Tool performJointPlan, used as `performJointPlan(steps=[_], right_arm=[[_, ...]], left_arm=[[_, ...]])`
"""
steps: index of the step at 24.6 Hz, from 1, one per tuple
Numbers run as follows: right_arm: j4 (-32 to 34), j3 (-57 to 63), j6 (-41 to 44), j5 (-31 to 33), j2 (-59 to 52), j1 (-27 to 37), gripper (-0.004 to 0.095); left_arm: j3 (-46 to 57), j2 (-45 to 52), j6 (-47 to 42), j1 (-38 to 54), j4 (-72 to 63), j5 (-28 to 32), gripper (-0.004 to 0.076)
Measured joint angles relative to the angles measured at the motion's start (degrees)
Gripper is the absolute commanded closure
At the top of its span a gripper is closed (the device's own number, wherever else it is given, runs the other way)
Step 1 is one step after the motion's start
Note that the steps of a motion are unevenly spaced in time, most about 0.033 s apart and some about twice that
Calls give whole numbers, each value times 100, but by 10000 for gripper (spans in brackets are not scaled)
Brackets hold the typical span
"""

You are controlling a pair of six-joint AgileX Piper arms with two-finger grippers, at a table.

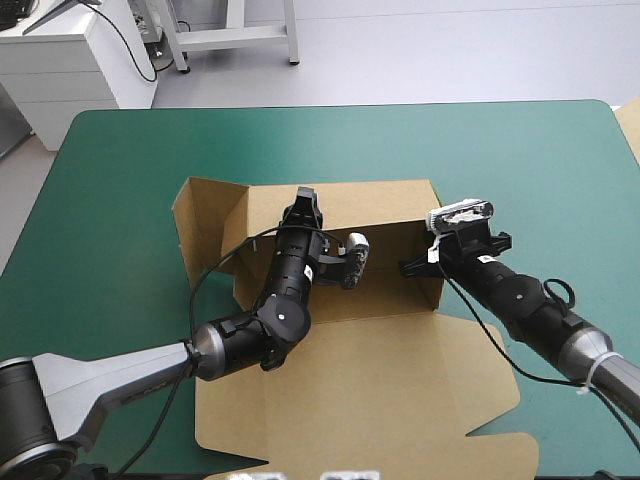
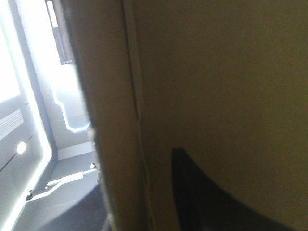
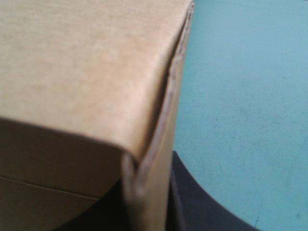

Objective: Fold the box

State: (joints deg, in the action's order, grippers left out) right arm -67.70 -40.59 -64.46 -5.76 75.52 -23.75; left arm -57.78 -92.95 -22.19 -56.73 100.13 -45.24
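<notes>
A brown cardboard box (image 1: 400,390) sits mid-table on the teal-green cover (image 1: 110,180), its far half raised into an open tray and its lid lying flat toward the near edge. The left gripper (image 1: 305,205) is at the tray's far wall, opening with the board between its black fingers. The right gripper (image 1: 412,266) clamps the right-hand wall at its upper corner.
</notes>
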Motion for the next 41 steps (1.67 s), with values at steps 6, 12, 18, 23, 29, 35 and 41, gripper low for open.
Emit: performJointPlan(steps=[6, 12, 18, 23, 29, 35, 41], right_arm=[[-3, -361, -275, -227, 348, 0, 929], [-49, -1066, -669, -339, 1007, 68, 929], [-80, -1455, -740, -445, 1475, 75, 929], [-91, -1492, -744, -390, 1521, 75, 929], [-102, -1427, -744, -356, 1521, 84, 929], [-95, -1368, -744, -407, 1516, 84, 929], [-90, -1368, -744, -408, 1516, 84, 929]], left_arm=[[20, -48, -287, -127, -36, -4, 218], [41, -90, -319, -625, -254, -886, 230], [41, 4, -234, -1025, -283, -1210, 570], [-360, 340, 1168, -988, -1646, -1085, 707], [-2451, 622, 4384, 201, -6034, -1162, 708], [-3818, 701, 5534, 2538, -8833, -2075, 708], [-3824, 701, 5622, 4583, -10714, -1664, 709]])
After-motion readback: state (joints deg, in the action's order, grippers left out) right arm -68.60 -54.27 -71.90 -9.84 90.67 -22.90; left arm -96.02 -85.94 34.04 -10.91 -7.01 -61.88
